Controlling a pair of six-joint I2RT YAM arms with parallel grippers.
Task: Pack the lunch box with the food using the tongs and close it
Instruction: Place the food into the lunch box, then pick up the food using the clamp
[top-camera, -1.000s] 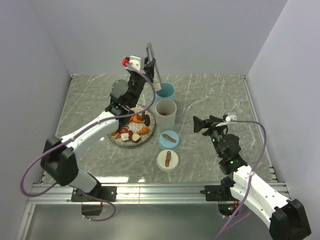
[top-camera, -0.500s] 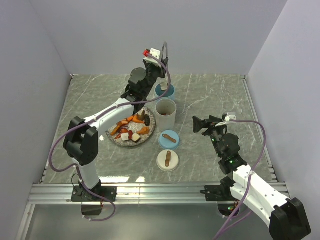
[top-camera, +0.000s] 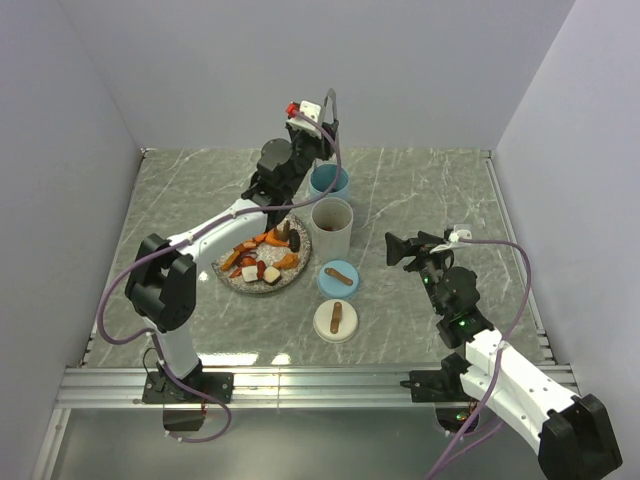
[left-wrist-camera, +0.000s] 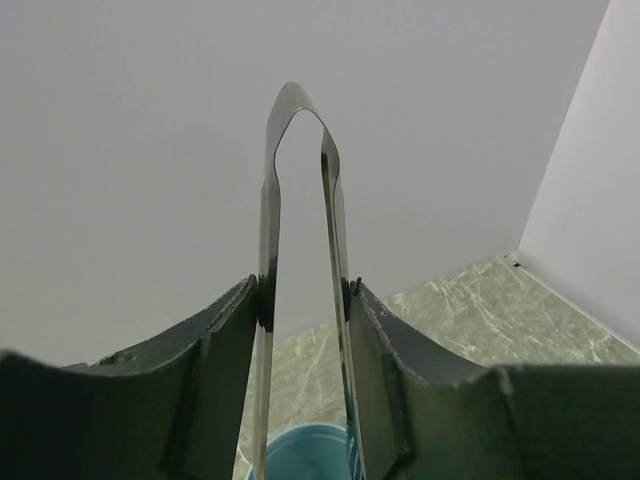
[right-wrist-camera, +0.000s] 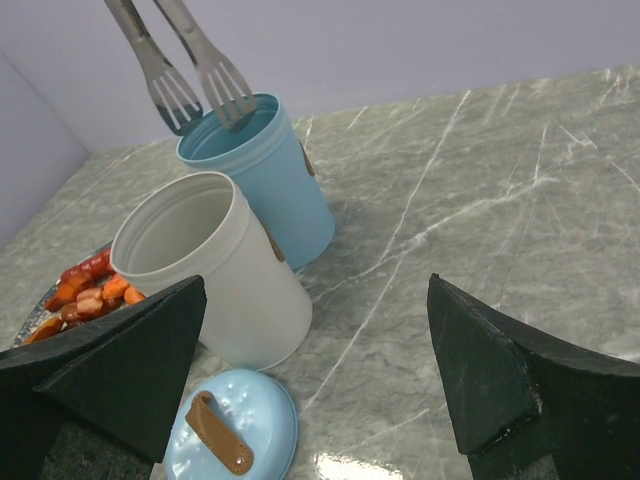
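Looking down on a grey marbled worktop (top-camera: 420, 190) boxed in by plain pale walls.

Holding the tongs (top-camera: 329, 118) near upright at the far side, looped end up and forked tips down. Pinching them partway along with the left hand (left-wrist-camera: 305, 295), one dark finger (left-wrist-camera: 225, 380) pressing on each thin arm (left-wrist-camera: 268, 200) from outside, with a clear gap showing between the two arms. Hanging the tips (right-wrist-camera: 222, 75) slightly apart right at the mouth of the blue cup (right-wrist-camera: 265, 170); not telling from any view whether dipping inside or stopping just above the rim.

Showing the blue cup (top-camera: 329, 182) upright and open. Showing the white cup (top-camera: 331, 228) just in front of it, also upright and open, the two walls close together. Carrying the food (top-camera: 262, 262) on a round plate (top-camera: 285, 284) just left of the white cup: small orange, white, black and red pieces heaped together, well apart from the tong tips.

Lying nearer the arms, the blue lid (top-camera: 338, 277) with its brown strip handle facing up, and the white lid (top-camera: 336, 319) just nearer again, handle up too.

Hovering well off to the right with the right hand (top-camera: 392, 250), fingers (right-wrist-camera: 110, 370) spread wide, gripping nothing, facing the cups and touching none of them.
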